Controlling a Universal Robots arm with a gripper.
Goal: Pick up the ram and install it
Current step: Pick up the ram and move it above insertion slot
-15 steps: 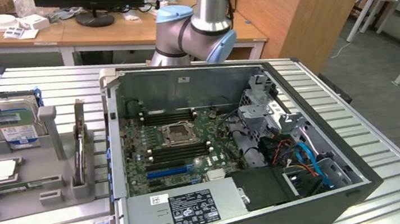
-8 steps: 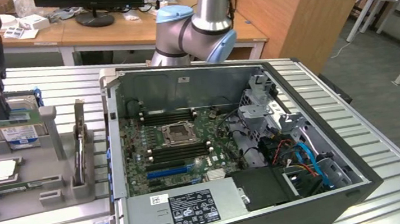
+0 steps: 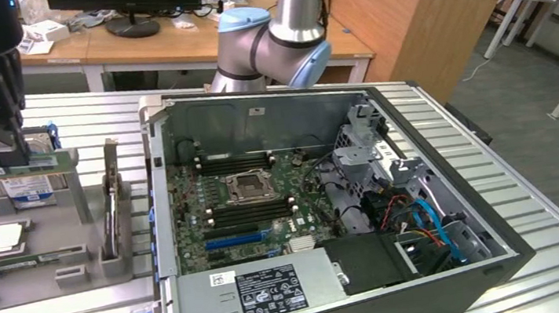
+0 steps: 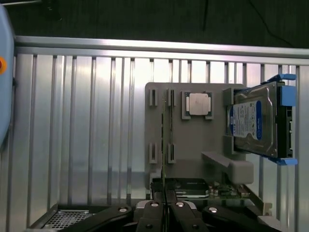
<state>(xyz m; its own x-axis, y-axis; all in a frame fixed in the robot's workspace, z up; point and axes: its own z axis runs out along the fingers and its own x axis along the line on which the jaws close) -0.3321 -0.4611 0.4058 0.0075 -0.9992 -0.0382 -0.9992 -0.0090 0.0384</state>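
Exterior view, far left: gripper (image 3: pixel 5 158) above the grey fixture (image 3: pixel 59 251), jaws pinched on the ram (image 3: pixel 48 161). Ram seen here side-on, a long green strip held level, clear above the fixture's slots and in front of the hard drive (image 3: pixel 25 192) standing upright at the fixture's back. Just below, the silver processor chip (image 3: pixel 2 237) flat in its recess. Toward the exterior view's right, well apart from the ram, the open computer case (image 3: pixel 481 260) lying on the slatted metal table (image 3: pixel 548 197). Inside it the motherboard (image 3: pixel 264 206) exposed, black memory slots (image 3: pixel 233 162) beside the processor socket (image 3: pixel 245 184). Robot arm (image 3: pixel 277 38) rising behind the case.

Wrist view, looking straight down: gripper (image 4: pixel 165 210) with fingers (image 4: pixel 155 215) pressed together, ram (image 4: pixel 163 159) edge-on between them, no more than a thin dark line across the fixture (image 4: pixel 193 140). Processor chip (image 4: pixel 198 103) just beside that line, hard drive (image 4: pixel 253 121) farther off at the fixture's edge, table slats (image 4: pixel 72 121) all around.

From outside: the ram's broad green face, its height over the fixture, its distance from the case. From the wrist: the tight pinch and the ram's line running alongside the fixture's slots.
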